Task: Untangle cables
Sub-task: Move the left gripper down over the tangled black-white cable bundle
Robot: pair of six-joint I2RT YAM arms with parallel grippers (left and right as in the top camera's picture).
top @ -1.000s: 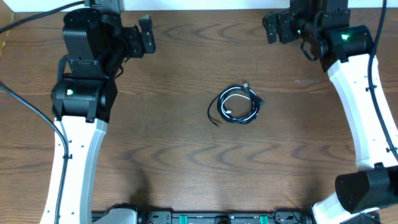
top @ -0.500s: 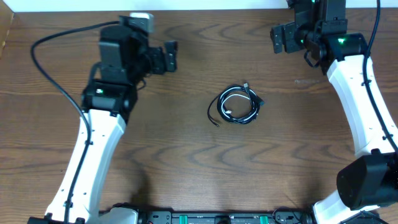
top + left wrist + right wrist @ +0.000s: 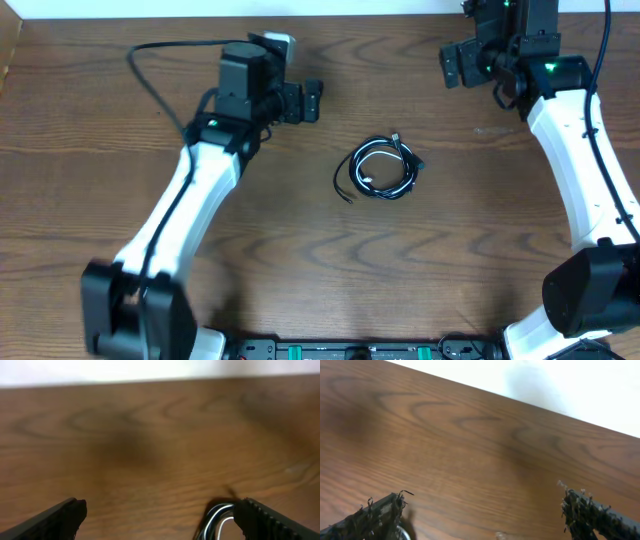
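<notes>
Cables [image 3: 381, 168] lie in one small coil near the middle of the desk [image 3: 300, 250] in the overhead view. The black cable [image 3: 410, 163] rings the outside and trails a loose end toward the lower left. The white cable [image 3: 370, 160] winds inside it, the two touching and overlapping. The left tool [image 3: 312, 100] hangs off to the coil's upper left, apart from it and pointing toward it. The right tool [image 3: 450, 65] sits further off, near the far edge on the other side. Neither touches the coil.

From the left wrist, both fingers [image 3: 55, 520] stand spread wide with bare wood between them. A bit of the coil, black and white strands together, shows at the bottom just inside the right-hand finger.

From the right wrist, the fingers [image 3: 370, 517] are likewise wide apart and hold nothing. Only wood grain and the far desk edge show ahead, and I cannot make out the coil.

This looks like the approach step, with no untangling begun. The next move probably calls for lowering the left tool over one strand at the coil's edge and closing on that strand alone. The right tool would then need to come in and pin or pull the other colour.
</notes>
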